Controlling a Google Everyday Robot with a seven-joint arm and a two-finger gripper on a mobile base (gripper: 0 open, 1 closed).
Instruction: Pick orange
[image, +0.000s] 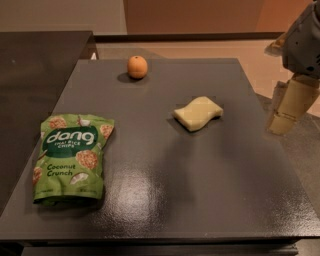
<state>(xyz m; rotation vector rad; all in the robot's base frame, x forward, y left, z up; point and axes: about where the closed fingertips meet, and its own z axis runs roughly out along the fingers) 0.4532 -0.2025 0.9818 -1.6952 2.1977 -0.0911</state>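
Note:
The orange (137, 67) is a small round fruit near the far edge of the dark grey table (200, 175), left of centre. My gripper (289, 107) hangs at the right edge of the view, just beyond the table's right side. It is far to the right of the orange, nearer to me, and holds nothing that I can see. Only part of the gripper shows.
A green "dang" coconut chip bag (71, 157) lies flat at the front left of the table. A pale yellow wavy sponge (198, 113) lies right of centre, between the gripper and the orange. A second dark surface (35, 70) adjoins on the left.

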